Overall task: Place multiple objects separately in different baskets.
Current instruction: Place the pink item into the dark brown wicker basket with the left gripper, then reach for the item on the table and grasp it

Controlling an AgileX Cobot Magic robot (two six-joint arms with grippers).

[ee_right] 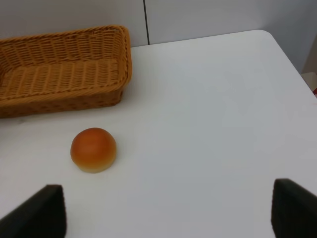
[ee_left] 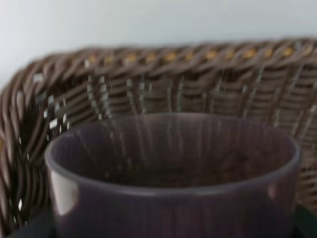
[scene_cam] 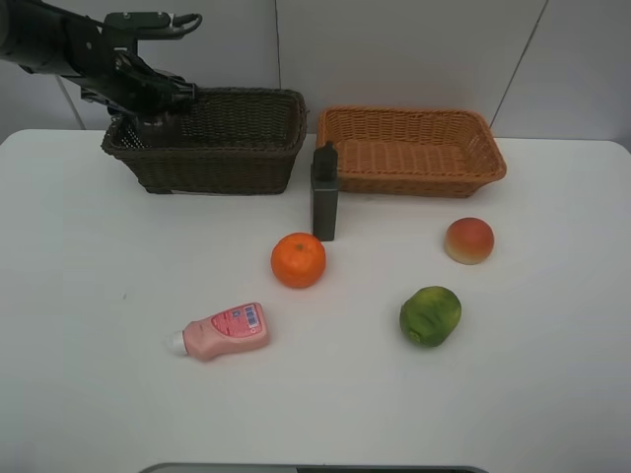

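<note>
My left gripper (scene_cam: 158, 110) is shut on the translucent mauve cup (ee_left: 168, 163), holding it upright at the left end of the dark brown basket (scene_cam: 232, 148), just inside its rim. The left wrist view shows the cup close up against the basket's woven wall (ee_left: 163, 79). On the table lie the orange (scene_cam: 298, 259), the pink squeeze bottle (scene_cam: 225, 332), the green fruit (scene_cam: 430, 315) and the peach-like fruit (scene_cam: 469, 240). The dark grey bottle (scene_cam: 323, 193) stands upright. The orange-tan basket (scene_cam: 414, 153) holds nothing. My right gripper (ee_right: 168, 210) is open over bare table, near the peach-like fruit (ee_right: 93, 149).
The two baskets stand side by side along the back wall, with the grey bottle just in front of the gap between them. The orange-tan basket (ee_right: 59, 69) shows in the right wrist view, beyond the peach-like fruit. The table's right edge (ee_right: 292, 64) runs close by.
</note>
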